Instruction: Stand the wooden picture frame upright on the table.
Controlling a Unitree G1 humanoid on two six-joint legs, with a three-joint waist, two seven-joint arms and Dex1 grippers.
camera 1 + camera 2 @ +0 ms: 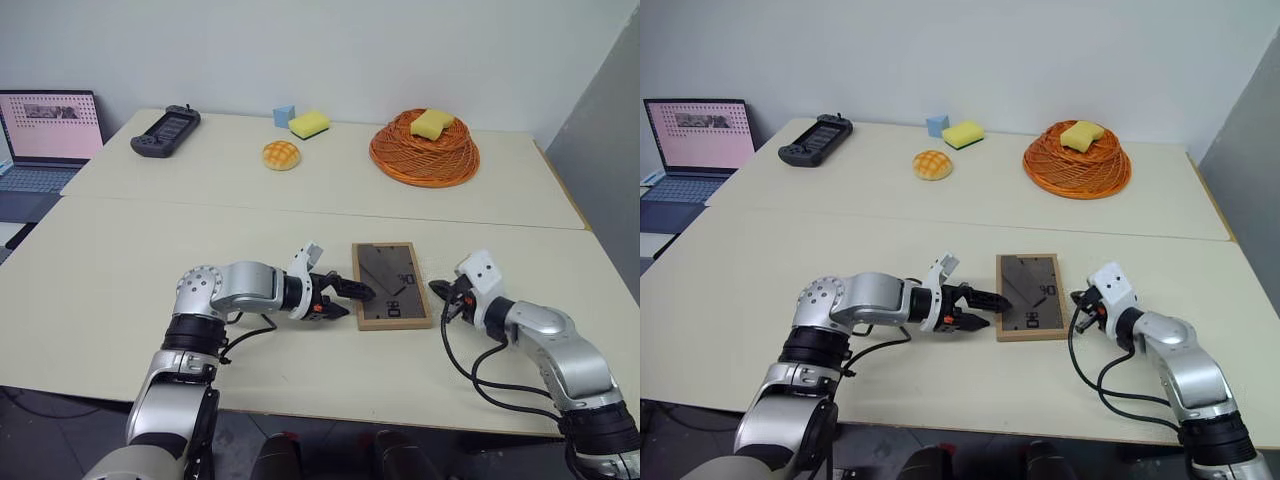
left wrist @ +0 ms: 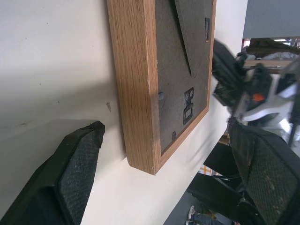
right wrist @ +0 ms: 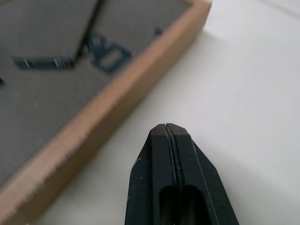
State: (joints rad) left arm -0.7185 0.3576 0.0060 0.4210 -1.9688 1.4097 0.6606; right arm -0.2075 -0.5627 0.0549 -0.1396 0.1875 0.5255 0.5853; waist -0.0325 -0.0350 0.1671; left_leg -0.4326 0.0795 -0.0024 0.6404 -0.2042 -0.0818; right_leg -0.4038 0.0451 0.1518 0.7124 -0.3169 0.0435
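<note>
Left gripper (image 1: 352,297), fingers apart, and right gripper (image 1: 440,295), fingers together, flank the flat wooden picture frame (image 1: 392,284).

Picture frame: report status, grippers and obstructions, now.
Left gripper open at frame's left edge, not gripping. Right gripper shut, off its right edge. Wooden picture frame flat, back up, on table. Nothing in the way.
</note>
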